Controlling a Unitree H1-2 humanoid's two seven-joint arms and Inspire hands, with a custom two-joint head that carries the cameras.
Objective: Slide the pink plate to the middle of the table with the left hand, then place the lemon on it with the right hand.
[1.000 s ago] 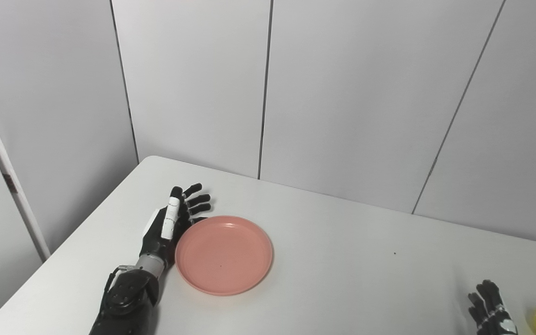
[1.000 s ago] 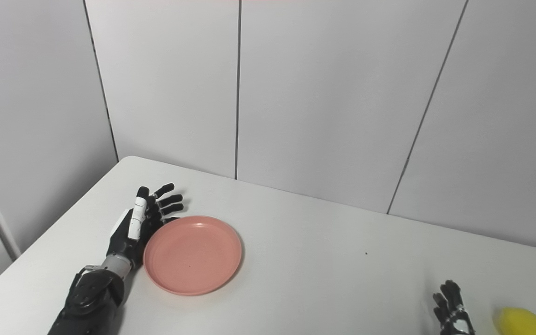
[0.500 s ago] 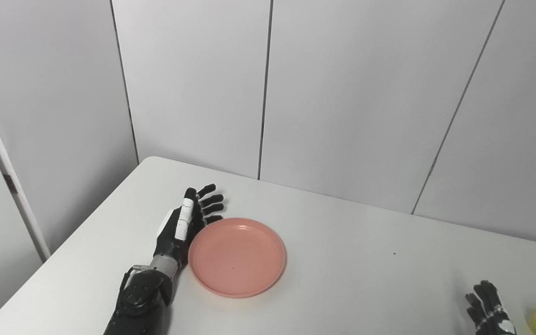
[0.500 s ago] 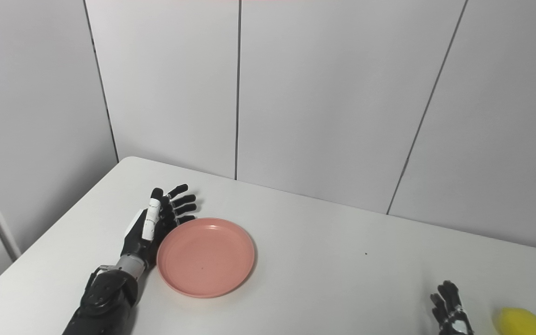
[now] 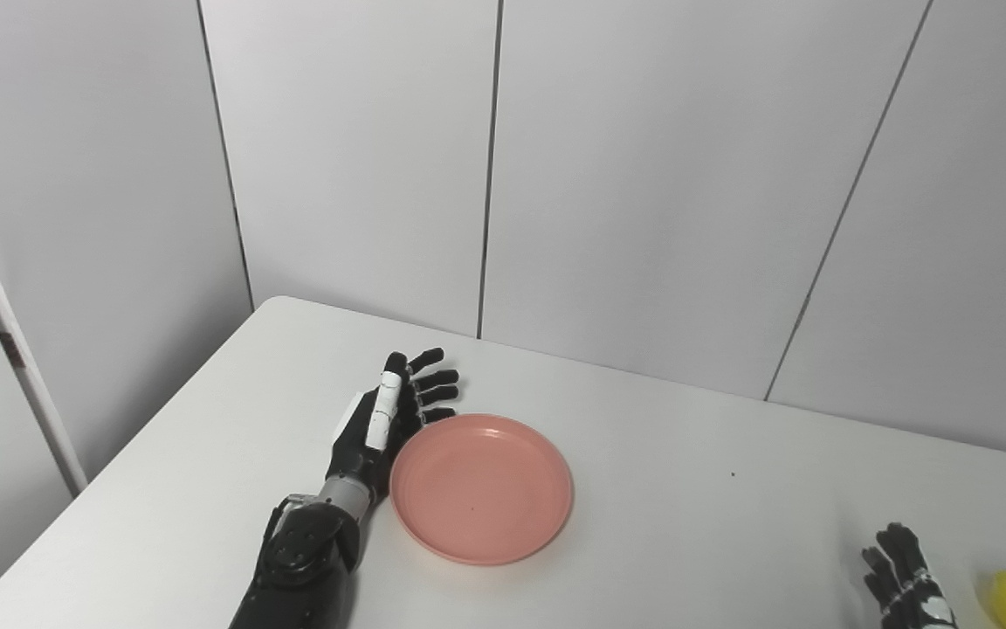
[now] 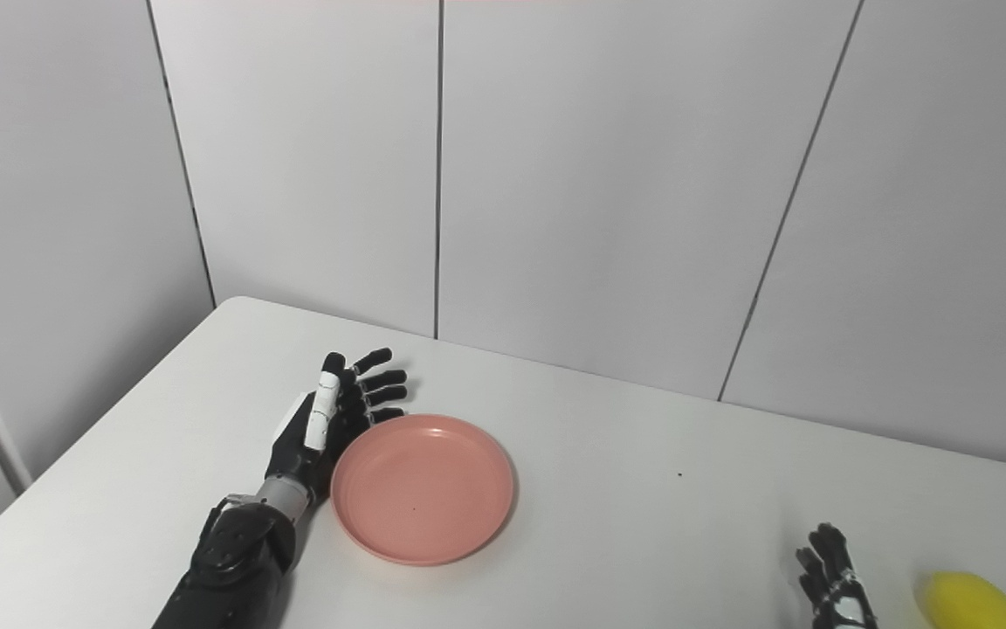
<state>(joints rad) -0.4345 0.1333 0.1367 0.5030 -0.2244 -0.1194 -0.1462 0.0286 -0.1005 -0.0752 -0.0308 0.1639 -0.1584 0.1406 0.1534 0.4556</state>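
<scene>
— Two hands showed; how did the left hand (image 5: 381,419) stand?
— Fingers spread, holding nothing, its edge against the pink plate (image 5: 481,489) on the table (image 5: 686,542).
— And the right hand (image 6: 830,581)?
— Spread, empty, just beside the lemon (image 6: 970,601).

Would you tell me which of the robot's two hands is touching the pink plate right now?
The left hand, open against the pink plate's left rim. The right hand is apart, beside the lemon.

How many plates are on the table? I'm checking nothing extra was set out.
1. The pink plate lies left of centre on the table, with the left robot hand against its left rim.
</scene>
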